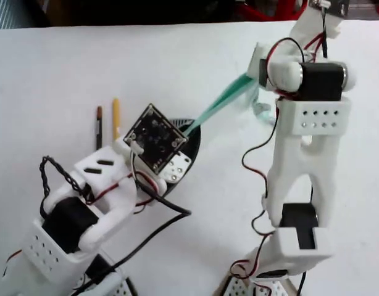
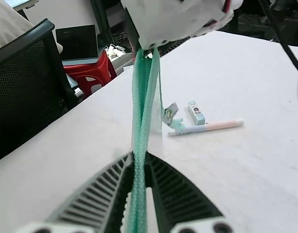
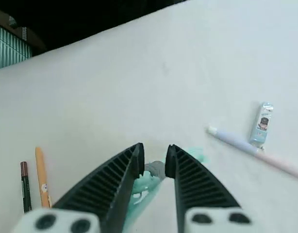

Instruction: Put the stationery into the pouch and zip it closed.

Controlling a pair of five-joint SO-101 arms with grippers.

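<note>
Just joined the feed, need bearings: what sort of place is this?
Probably an office or lab workroom: a white table, a black mesh chair, and a dark screen on a red stool behind.

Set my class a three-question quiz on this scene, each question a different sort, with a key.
1. True or false: the pouch lies flat on the table.
2. How many stationery items lie loose on the table?
3. Which gripper clamps the pouch? A left gripper; B right gripper; C both.
Key: 1 false, stretched between the grippers. 2 four: brown pen, yellow pen, pastel pen, small block. 3 C.
</note>
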